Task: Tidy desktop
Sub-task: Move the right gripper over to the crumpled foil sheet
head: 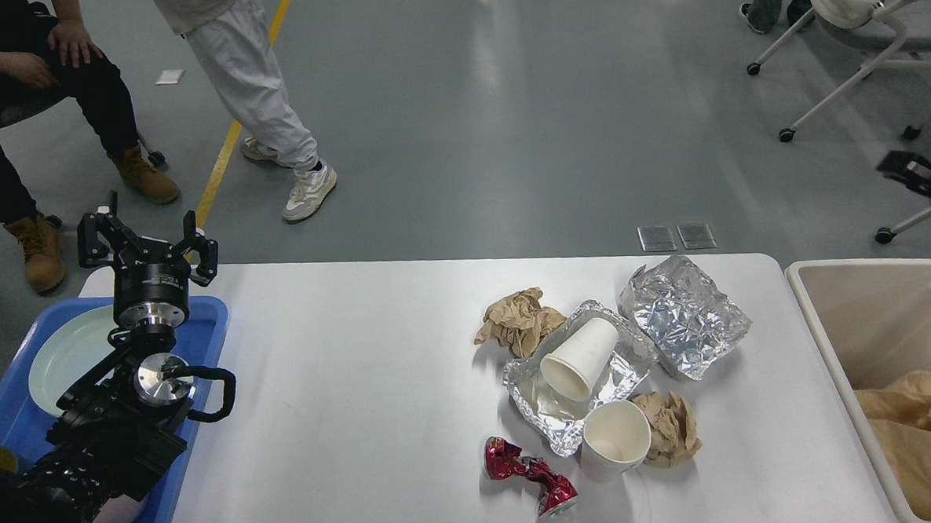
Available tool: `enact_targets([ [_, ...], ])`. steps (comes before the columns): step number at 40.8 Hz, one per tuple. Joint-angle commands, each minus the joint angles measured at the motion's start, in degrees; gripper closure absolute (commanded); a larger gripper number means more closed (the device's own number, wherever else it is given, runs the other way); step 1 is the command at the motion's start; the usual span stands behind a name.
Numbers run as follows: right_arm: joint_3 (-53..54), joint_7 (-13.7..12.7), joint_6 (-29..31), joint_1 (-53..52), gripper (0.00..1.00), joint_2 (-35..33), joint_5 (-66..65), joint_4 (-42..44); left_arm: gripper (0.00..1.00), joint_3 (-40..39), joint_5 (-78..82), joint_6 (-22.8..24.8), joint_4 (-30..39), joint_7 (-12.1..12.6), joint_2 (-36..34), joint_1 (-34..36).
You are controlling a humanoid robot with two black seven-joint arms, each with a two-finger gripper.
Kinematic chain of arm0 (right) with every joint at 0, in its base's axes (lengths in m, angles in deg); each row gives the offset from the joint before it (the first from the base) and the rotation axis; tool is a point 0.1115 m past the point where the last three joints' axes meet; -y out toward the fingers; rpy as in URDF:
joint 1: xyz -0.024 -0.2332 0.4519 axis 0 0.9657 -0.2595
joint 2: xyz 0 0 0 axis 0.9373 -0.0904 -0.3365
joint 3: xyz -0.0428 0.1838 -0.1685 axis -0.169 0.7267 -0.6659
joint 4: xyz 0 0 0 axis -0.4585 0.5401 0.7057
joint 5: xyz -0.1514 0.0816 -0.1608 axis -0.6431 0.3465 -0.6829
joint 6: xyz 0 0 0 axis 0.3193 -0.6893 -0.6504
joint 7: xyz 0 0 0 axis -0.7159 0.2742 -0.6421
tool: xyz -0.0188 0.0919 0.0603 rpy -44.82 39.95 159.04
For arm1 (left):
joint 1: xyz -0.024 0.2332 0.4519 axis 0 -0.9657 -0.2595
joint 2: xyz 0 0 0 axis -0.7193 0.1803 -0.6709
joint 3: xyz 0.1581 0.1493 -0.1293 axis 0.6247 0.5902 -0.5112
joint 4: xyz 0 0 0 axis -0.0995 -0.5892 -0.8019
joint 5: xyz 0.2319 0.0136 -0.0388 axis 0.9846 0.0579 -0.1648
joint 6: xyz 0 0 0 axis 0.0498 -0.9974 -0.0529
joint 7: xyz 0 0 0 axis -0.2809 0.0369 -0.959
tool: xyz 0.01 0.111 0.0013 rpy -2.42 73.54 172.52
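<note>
The white desktop [361, 392] fills the middle of the head view. On its right half lies litter: a foil tray [634, 352] with a tipped white paper cup [581, 359] in it, an upright paper cup [615, 440], crumpled foil [684, 315], two brown paper wads [519, 322] [669, 429], and a crushed red can [530, 475]. My left gripper [148, 242] is open and empty, raised over the far end of the blue tray, far left of the litter. My right gripper is partly in view at the right edge.
A blue plastic tray [205, 336] at the left edge holds a pale green plate [73, 357]. A beige bin [868, 315] with brown paper [924, 422] stands at the right edge. Three people [254, 90] and office chairs [855, 16] are on the floor beyond.
</note>
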Motion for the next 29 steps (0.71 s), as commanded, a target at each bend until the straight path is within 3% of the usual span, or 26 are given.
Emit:
enact_targets([
  [1,-8.10,-0.09,0.94,-12.63,0.00,7.55,0.31,-7.94,0.03,0.00,0.00,0.00,0.00,0.00,0.00,0.00],
  [6,-13.38,0.00,6.29,-23.97,0.00,15.73,0.31,-17.61,0.04,0.00,0.00,0.00,0.00,0.00,0.00,0.00],
  [13,-13.47,0.35,22.98,-35.22,0.00,21.01,0.40,-24.73,0.04,0.00,0.00,0.00,0.00,0.00,0.00,0.00],
  [21,-13.30,0.53,38.72,-47.00,0.00,21.72,0.40,-32.99,0.04,0.00,0.00,0.00,0.00,0.00,0.00,0.00],
  [29,-13.65,0.44,46.21,-52.11,0.00,21.37,0.31,-35.20,0.04,0.00,0.00,0.00,0.00,0.00,0.00,0.00],
])
